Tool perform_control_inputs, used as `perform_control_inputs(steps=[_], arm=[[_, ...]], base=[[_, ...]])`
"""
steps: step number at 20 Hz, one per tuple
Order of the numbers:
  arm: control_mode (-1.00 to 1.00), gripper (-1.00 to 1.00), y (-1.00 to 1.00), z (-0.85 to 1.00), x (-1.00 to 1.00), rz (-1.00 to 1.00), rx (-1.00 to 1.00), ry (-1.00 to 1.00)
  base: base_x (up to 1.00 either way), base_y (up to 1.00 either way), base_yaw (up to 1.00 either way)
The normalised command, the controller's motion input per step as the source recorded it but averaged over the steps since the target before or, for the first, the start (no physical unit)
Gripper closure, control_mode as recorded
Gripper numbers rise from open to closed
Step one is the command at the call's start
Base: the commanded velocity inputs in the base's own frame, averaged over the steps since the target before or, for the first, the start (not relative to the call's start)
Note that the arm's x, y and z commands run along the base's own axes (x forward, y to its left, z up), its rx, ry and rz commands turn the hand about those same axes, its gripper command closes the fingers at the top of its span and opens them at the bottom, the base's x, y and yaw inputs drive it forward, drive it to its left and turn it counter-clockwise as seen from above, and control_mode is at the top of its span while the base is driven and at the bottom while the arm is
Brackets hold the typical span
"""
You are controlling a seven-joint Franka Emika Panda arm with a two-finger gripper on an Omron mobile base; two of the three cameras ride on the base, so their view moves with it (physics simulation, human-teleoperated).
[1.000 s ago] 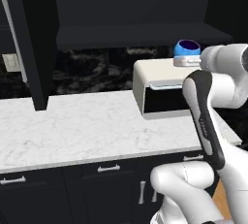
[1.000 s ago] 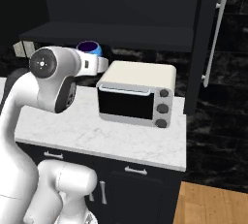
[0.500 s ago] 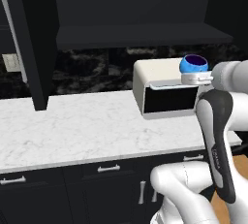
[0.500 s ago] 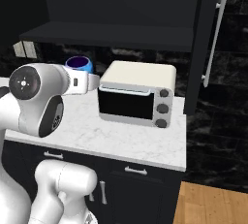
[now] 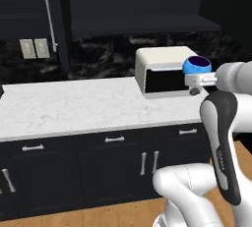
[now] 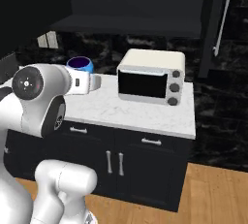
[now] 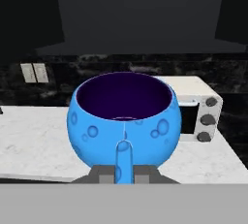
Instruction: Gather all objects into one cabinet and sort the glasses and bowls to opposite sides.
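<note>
Pincer (image 7: 125,169) is pinching the small blue mug (image 7: 125,123) by its handle, which is sitting between the two fingers. Jaws are pressed nearly together, with only the thin handle between them.

Position: the mug is riding upright and level in the air, mouth up, clear of the marble worktop (image 5: 74,105). In the left base view the mug (image 5: 197,66) is sitting at about 3 o'clock, in front of the white toaster oven (image 5: 165,69) and overlapping its dark door. In the right base view the mug (image 6: 80,64) is sitting at about 10 o'clock, left of the oven (image 6: 151,76) and well apart from it, so the overlap is only a line-of-sight effect.

Handling judgement: the mug is looking rigid, glossy and light, probably glazed ceramic, so slippery and chip-prone. A handle pinch is a workable hold, whereas the body is too wide for the jaws. Gripped at one side, it is liable to pivot around the fingers if swung fast, so keep it level and move slowly.

The cabinet door with the long silver bar handle (image 5: 49,17) is standing at 11 o'clock in the left base view; the dark shelf (image 7: 140,22) is lying above the oven.
</note>
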Motion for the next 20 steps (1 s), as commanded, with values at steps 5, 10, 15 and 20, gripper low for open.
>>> perform_control_inputs(steps=[5, 10, 15, 20], arm=[[1.0, 1.0, 0.0, 0.0, 0.0, 0.0, 0.0, 0.0], [1.0, 1.0, 0.0, 0.0, 0.0, 0.0, 0.0, 0.0], [1.0, 1.0, 0.0, 0.0, 0.0, 0.0, 0.0, 0.0], [1.0, 1.0, 0.0, 0.0, 0.0, 0.0, 0.0, 0.0]], base=[[-0.84, 0.96, -0.02], [-0.49, 1.0, -0.08], [-0.33, 1.0, -0.1], [-0.08, 1.0, -0.07]])
